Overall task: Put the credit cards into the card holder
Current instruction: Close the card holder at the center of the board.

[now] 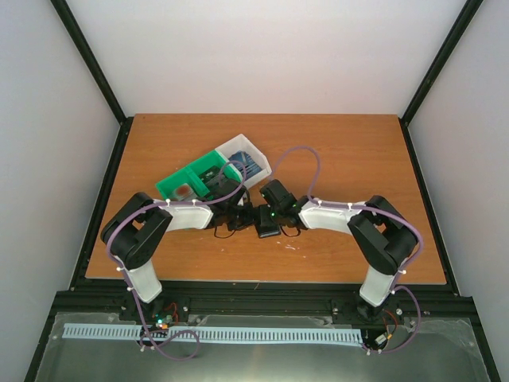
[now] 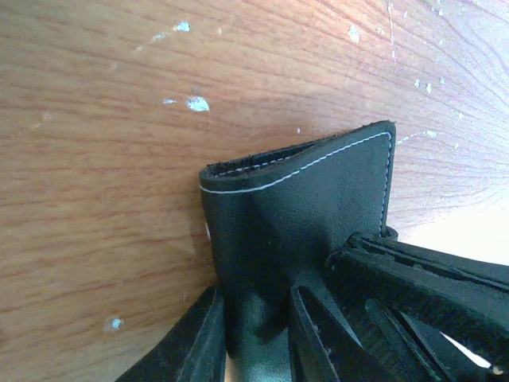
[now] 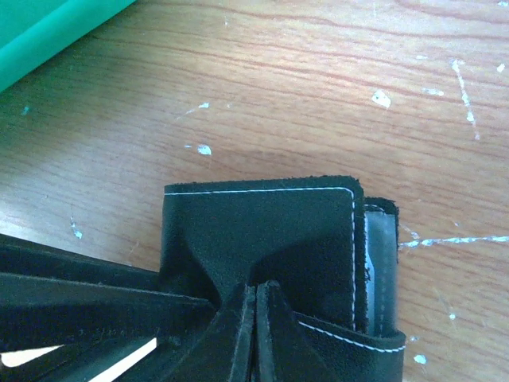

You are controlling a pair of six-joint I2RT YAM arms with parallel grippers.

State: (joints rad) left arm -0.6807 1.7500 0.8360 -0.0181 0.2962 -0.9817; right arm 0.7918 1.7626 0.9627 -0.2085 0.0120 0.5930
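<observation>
Card holder (image 1: 268, 226) is at the centre front of the wooden table (image 1: 358, 159), pinched from both sides by your two arms. Your left gripper (image 2: 256, 344) is clamped on one black leather flap, which runs up between its fingers (image 2: 196, 350). Your right gripper (image 3: 254, 322) has its fingers nearly together, nipping the facing flap at its lower edge. White stitching lines both flaps, and a grey-blue sleeve (image 3: 380, 267) shows at the open side in the right wrist view. Whether the holder's underside touches the wood cannot be told. Behind it and to the left, the green and white bin (image 1: 171, 188) lies aslant. Blue credit cards (image 1: 252, 168) lie in its white end compartment, and something reddish, too small to identify, lies in a green one.
</observation>
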